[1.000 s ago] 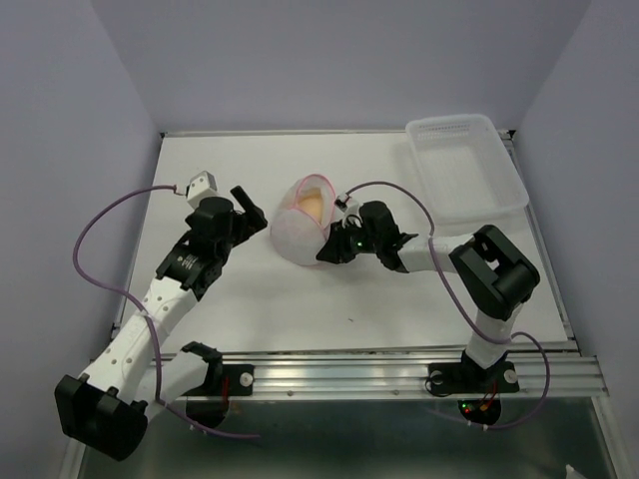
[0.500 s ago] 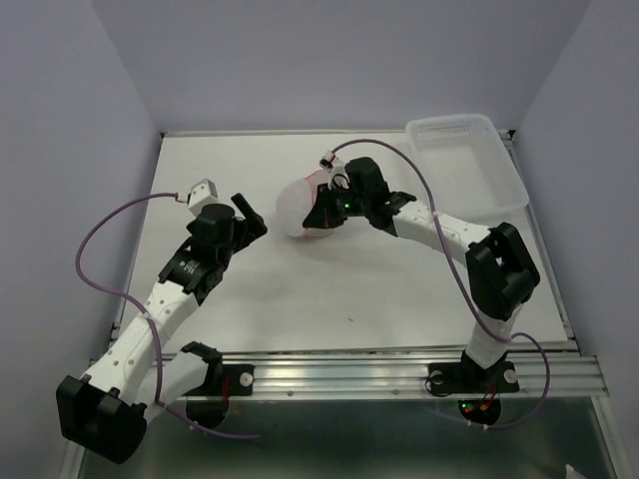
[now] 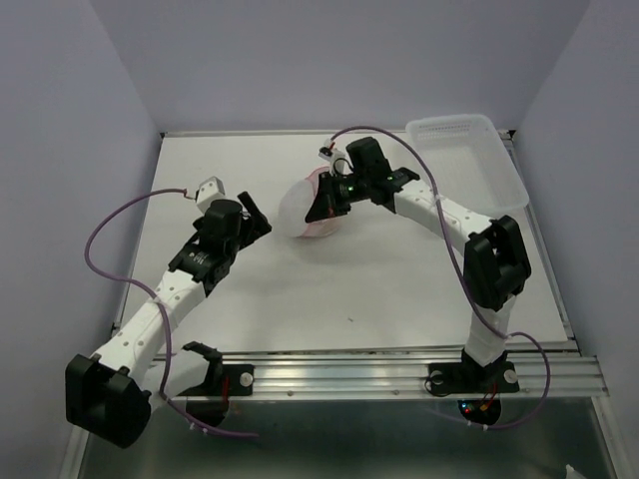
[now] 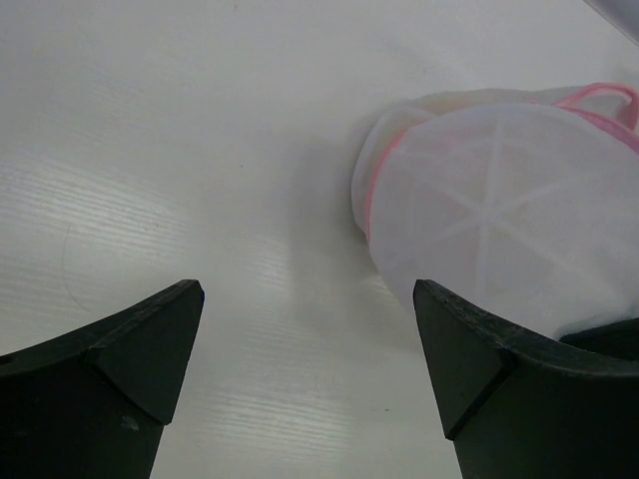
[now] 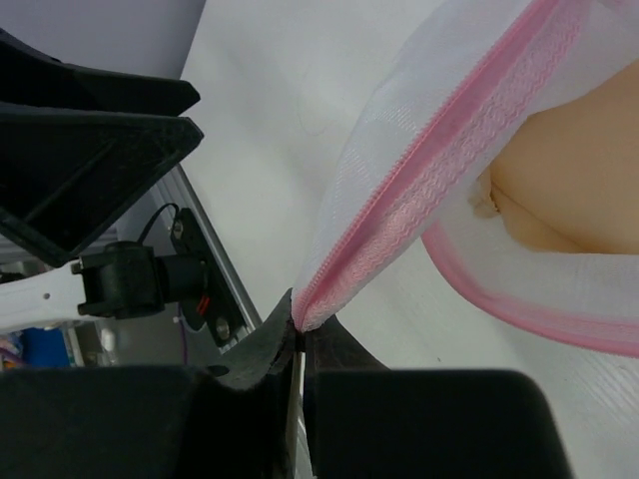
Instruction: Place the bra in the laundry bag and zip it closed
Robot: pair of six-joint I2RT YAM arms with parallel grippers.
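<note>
Presently found the right gripper pinched shut on the pink zipper rim of the laundry bag, mesh fanning up and away from the fingertips. Located the bra inside the bag, beyond the closed jaws and behind the rim, with a peach cup showing through a mouth not yet zipped. Found the left gripper spread wide and empty, with the bag's dome ahead of it and toward its right finger, clear of both fingers. Judged bag and bra light, soft and limp, likely to sag, fold and slide rather than resist a pull. Rated the woven zipper tape as the firmest place to grip, and the open mesh as stretchy and prone to slipping from the pads. Could not identify the slider tab in any view. Advised bracing the dome or the far rim with the wide hand, opposite the pinch, before any pull along the zipper, to prevent dragging the unweighted bag across the table. Advised keeping the padded cup tucked below the rim, clear of the zipper teeth.
</note>
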